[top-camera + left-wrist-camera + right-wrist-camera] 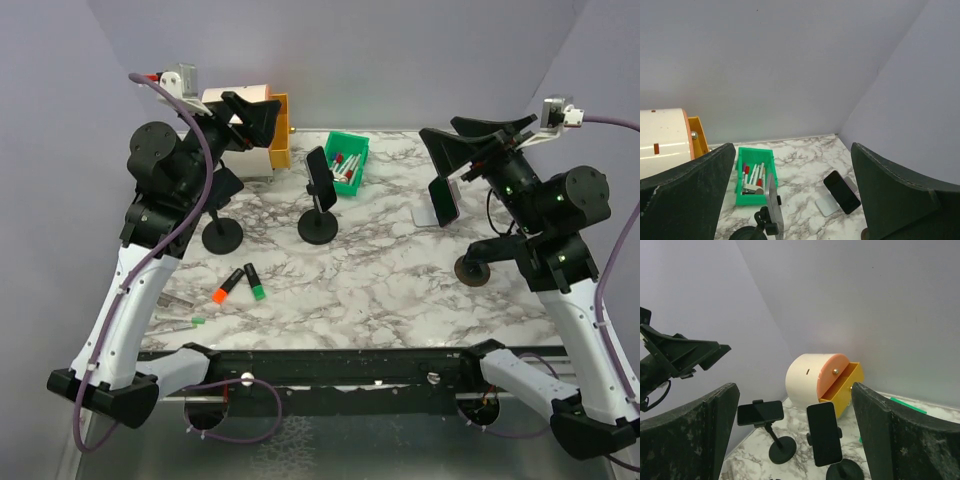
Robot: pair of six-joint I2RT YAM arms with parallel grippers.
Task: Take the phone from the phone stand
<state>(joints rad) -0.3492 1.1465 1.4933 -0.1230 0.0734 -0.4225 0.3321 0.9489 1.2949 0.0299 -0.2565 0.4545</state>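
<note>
Three black phones sit in stands on the marble table (380,270). One stands upright on the black centre stand (321,178), and shows in the right wrist view (824,434) and edge-on in the left wrist view (774,205). One lies sideways on the left black stand (760,412), mostly hidden by my left arm in the top view. One leans on a silver stand (443,200), also in the left wrist view (841,191). My left gripper (262,118) (791,147) is open, raised at the back left. My right gripper (445,135) (794,386) is open, raised above the silver stand.
A green bin of markers (346,162) stands at the back centre. A white and orange drawer unit (815,377) with an open yellow drawer stands at the back left. Loose markers (240,284) lie at the front left. A black round base (472,270) sits under my right arm.
</note>
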